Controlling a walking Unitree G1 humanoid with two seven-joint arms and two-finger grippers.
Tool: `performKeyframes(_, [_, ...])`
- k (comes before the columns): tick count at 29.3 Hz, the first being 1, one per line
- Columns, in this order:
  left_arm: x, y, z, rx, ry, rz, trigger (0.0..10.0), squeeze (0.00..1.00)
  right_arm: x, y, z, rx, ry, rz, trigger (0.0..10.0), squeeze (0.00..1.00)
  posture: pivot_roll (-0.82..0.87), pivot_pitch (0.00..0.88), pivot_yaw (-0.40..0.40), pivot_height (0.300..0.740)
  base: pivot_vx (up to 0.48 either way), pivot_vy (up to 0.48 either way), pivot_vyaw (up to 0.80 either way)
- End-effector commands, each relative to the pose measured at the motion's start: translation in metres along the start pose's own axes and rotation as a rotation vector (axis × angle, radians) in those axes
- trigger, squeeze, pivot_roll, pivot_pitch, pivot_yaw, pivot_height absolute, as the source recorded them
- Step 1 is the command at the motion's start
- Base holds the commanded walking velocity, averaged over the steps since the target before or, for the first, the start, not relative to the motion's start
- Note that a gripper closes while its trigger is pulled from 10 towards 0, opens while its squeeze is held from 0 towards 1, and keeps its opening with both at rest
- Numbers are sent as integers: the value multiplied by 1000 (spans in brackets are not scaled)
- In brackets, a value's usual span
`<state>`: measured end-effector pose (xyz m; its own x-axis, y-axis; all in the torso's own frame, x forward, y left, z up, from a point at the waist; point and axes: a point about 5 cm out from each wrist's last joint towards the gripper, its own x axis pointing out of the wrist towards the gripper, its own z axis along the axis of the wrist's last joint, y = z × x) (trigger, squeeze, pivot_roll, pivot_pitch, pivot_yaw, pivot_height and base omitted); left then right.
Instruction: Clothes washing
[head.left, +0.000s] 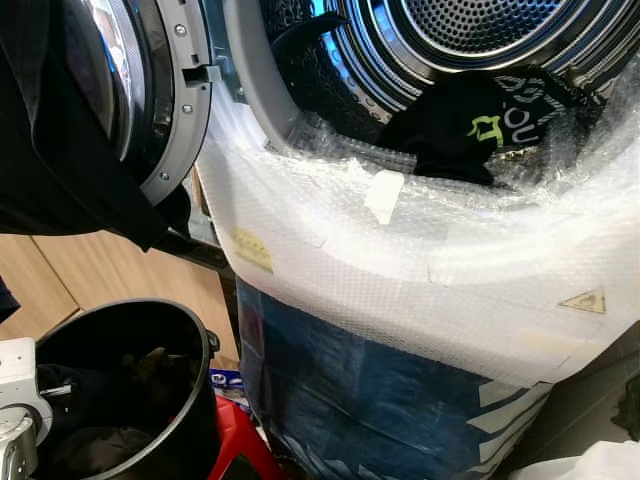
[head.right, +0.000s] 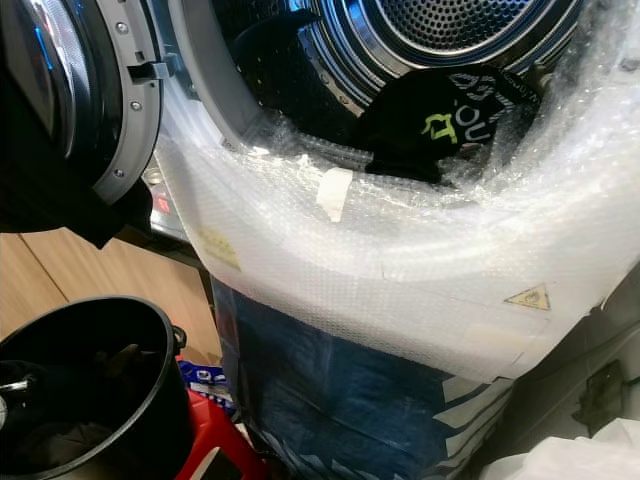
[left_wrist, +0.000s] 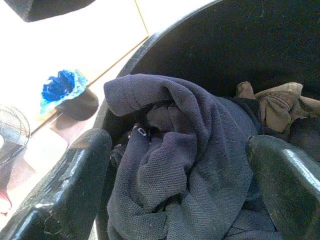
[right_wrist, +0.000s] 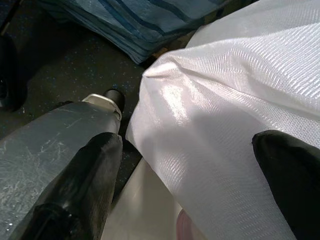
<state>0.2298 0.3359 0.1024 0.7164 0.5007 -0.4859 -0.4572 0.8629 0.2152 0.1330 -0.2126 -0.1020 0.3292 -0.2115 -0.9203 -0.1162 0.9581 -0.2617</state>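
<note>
A black garment lies in the open, bubble-wrapped washer drum above a black bucket.

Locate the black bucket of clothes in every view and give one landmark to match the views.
Left eye: bucket at lower left, beside the red stool.
Right eye: lower left too, rim above the same stool.
Left wrist: its dark wall behind the grey garment between the open left hand's fingers.
Right wrist: not in it.
Shared landmark: the stool.
</note>
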Motion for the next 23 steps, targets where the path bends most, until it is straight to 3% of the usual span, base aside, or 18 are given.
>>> performKeyframes(1, [2,-3,-4,20,15,5,10000,1000,0,3,-1,2,2,9,10000,0,49,57,60,740,0,0,0])
performKeyframes(18, [8,4,-14,9,73,73,10000,1000,-1,11,1,-4,-5,28,10000,0,57,13,71,740,0,0,0])
performKeyframes(19, [8,3,-15,7,77,74,10000,788,-1,11,2,-4,-5,29,10000,0,57,15,72,740,0,0,0])
performKeyframes(21, [9,3,-15,7,76,79,10000,788,-1,11,2,-4,-4,29,10000,0,57,15,72,740,0,0,0])
performKeyframes(22, [9,2,-15,7,76,79,10000,647,-1,11,2,-4,-5,29,10000,0,62,20,69,740,0,0,0])
performKeyframes(23, [10,2,-15,6,78,81,10000,0,-1,11,2,0,-6,29,10000,0,55,26,69,740,0,0,0])
